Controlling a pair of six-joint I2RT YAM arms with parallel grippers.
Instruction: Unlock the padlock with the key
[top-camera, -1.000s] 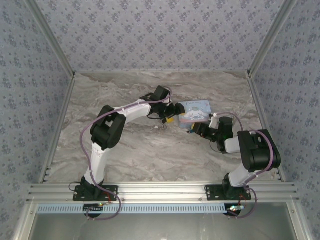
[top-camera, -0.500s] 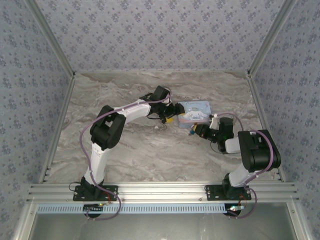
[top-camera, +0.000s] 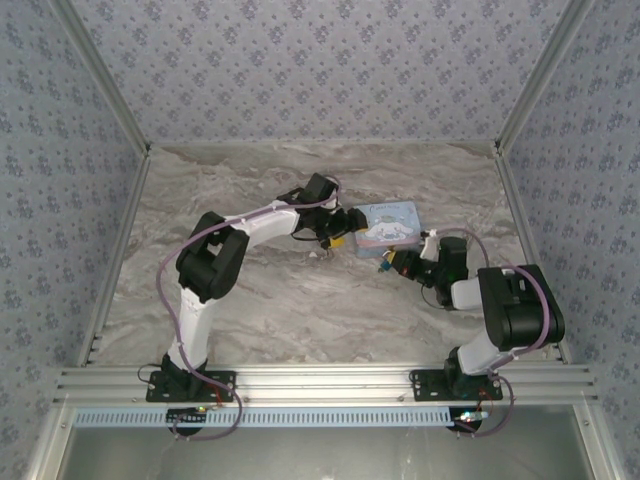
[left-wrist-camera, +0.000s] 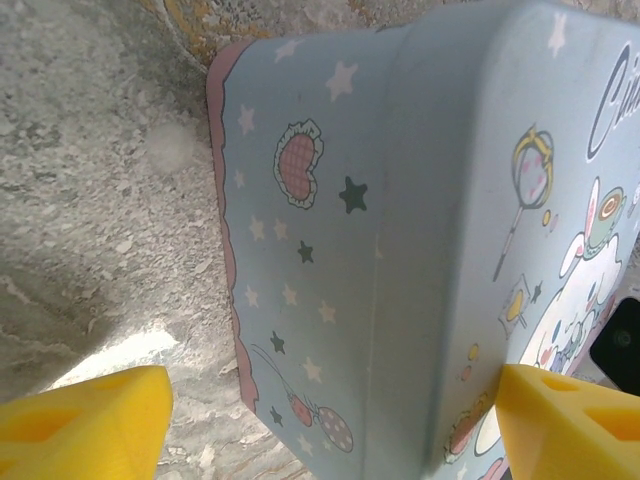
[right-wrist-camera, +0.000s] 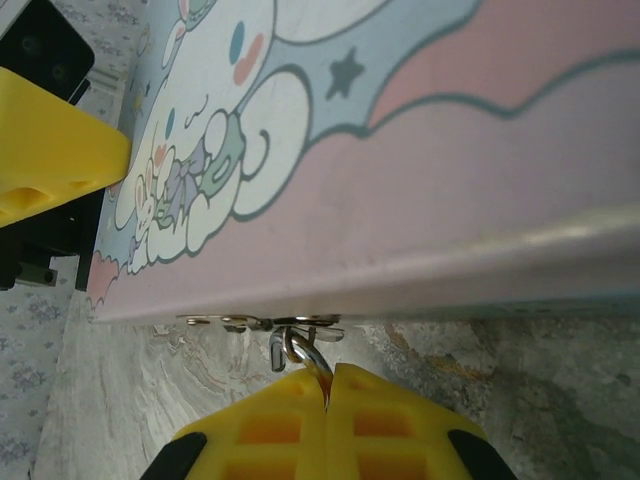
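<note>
Marble tabletop (top-camera: 300, 300): left gripper (left-wrist-camera: 335, 425) gapes astride tin (left-wrist-camera: 420, 200) edge, right gripper (right-wrist-camera: 328, 385) pinches metal ring (right-wrist-camera: 300, 350).

Two end effectors (top-camera: 342, 238) (top-camera: 388, 262) (yellow-fingered), one cartoon tin (top-camera: 392, 222), one small metal ring (right-wrist-camera: 300, 352).

The table (top-camera: 250, 290) has a grey-white marbled top. One pale blue rectangular cartoon tin (top-camera: 388, 225) lies flat on it, lid up, directly between the left hand (top-camera: 343, 238) and the right hand (top-camera: 388, 262). In the left wrist view, bare table shows beside the tin's pink-edged end, on the left finger's side. Pinched between the right hand's fingertips, a small metal ring (right-wrist-camera: 300, 350) with thin silvery pieces is at the foot of the tin's side wall.
</note>
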